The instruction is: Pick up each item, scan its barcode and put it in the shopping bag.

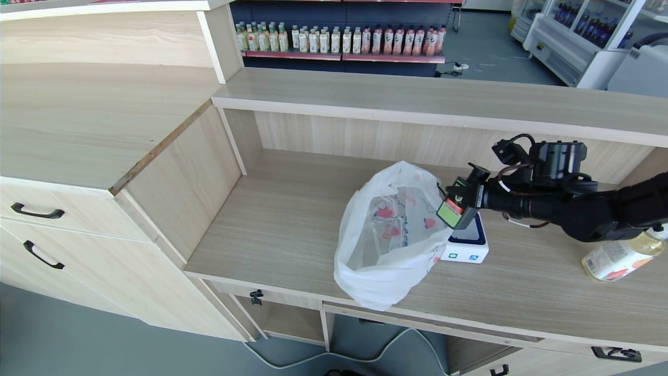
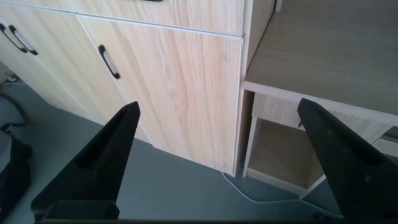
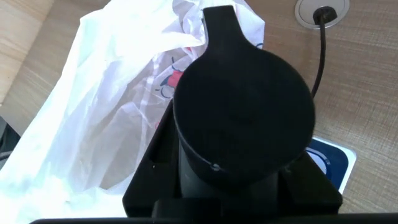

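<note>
No print on the held pump bottle, other bottle [image 1: 616, 258] or bag [image 1: 386, 235] is legible.

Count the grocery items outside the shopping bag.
2. A dark pump bottle in the right gripper, above the scanner beside the bag; a bottle on the counter farther right. More may sit behind the arm.

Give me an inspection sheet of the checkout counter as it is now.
Surface: wooden counter under a raised ledge.
Job's things: white shopping bag open beside the scanner; pump bottle held above the scanner; bottle standing on the counter's right, partly behind the arm.
Clutter: nothing seen.
Grippers: right gripper shut on the pump bottle; left gripper open, off the counter by the cabinet doors.
Cables: cord into a counter hole; cable on the floor below.
Surroundings: drink shelves, fridge.
</note>
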Robot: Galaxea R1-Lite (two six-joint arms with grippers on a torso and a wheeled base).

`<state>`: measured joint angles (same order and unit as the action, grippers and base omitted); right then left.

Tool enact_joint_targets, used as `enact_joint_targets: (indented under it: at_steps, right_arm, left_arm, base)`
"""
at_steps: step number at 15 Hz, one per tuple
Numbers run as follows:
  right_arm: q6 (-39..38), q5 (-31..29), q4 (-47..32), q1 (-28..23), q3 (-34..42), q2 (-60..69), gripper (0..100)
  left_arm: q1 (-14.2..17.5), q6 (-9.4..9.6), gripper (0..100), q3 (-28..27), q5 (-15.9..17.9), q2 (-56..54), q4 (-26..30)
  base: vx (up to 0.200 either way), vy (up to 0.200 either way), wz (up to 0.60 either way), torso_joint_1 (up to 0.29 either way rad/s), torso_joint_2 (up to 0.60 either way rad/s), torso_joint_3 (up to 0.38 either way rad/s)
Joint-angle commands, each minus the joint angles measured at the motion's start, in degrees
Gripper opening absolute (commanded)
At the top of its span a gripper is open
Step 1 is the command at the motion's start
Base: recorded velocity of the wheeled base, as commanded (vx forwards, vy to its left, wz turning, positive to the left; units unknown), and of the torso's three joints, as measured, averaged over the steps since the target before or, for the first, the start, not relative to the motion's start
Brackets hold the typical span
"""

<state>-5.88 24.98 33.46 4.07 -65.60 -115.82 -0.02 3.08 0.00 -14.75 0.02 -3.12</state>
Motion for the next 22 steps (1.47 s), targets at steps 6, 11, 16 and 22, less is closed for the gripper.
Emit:
enact_joint_targets:
  at_steps: [6, 11, 16, 22]
  right_arm:
    - [0.8, -0.3, 0.5, -0.3, 3.3, 3.3, 0]
    - [0.7, -0.3, 0.3, -1.3, 4.2, 3.6, 0]
    - [0.7, -0.3, 0.4, -2.1, 4.4, 4.1, 0]
    - [24.9, -8.7, -5.0, -10.7, 15.7, 27.1, 0]
  left_arm:
    - [0.0, -0.01, 100, 0.0, 0.0, 0.0, 0.0]
    - [0.0, -0.01, 100, 0.0, 0.0, 0.0, 0.0]
    - [0.0, -0.01, 100, 0.0, 0.0, 0.0, 0.0]
    - [0.0, -0.01, 100, 0.0, 0.0, 0.0, 0.0]
  base:
    - [0.000, 0.000, 0.00, 0.000, 0.00, 0.000]
    - [0.000, 0.000, 0.00, 0.000, 0.00, 0.000]
    - [0.000, 0.000, 0.00, 0.000, 0.00, 0.000]
    - [0.000, 0.000, 0.00, 0.000, 0.00, 0.000]
